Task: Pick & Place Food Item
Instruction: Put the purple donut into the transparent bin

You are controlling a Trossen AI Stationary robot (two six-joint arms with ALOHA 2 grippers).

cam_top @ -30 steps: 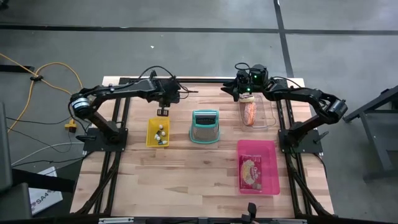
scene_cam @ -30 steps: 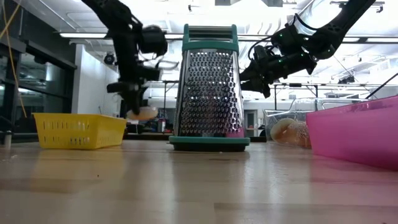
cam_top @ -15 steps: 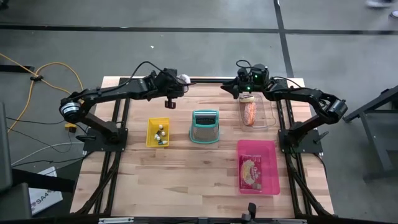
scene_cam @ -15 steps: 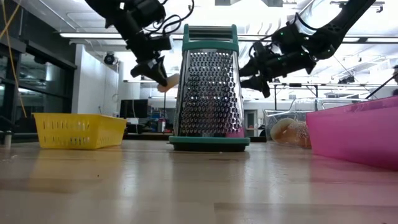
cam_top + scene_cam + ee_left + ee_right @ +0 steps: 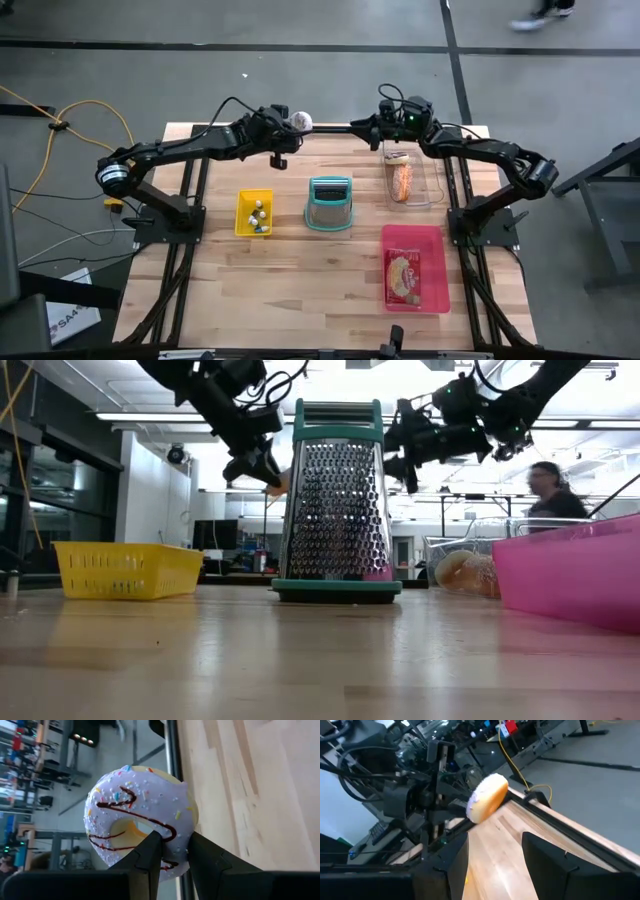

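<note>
Two grippers aloft at table's far edge: left gripper (image 5: pixel 171 851) clamped on donut (image 5: pixel 141 815), right gripper (image 5: pixel 492 852) apart, empty; grater (image 5: pixel 329 203) betw. yellow basket (image 5: pixel 254 213) & clear bin (image 5: pixel 404 181).

The left gripper (image 5: pixel 291 125) has carried the donut (image 5: pixel 299 121) up from behind the yellow basket (image 5: pixel 254 212) to the table's far edge; the right gripper (image 5: pixel 378 124) has swung toward it.

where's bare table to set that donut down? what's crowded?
Free: the wide front-left stretch of the table, below the yellow basket and grater, left of the pink bin. Also the narrow gap between basket and grater. Crowded: the back edge, where the left gripper holds the donut opposite the right gripper, beside the clear container.
</note>
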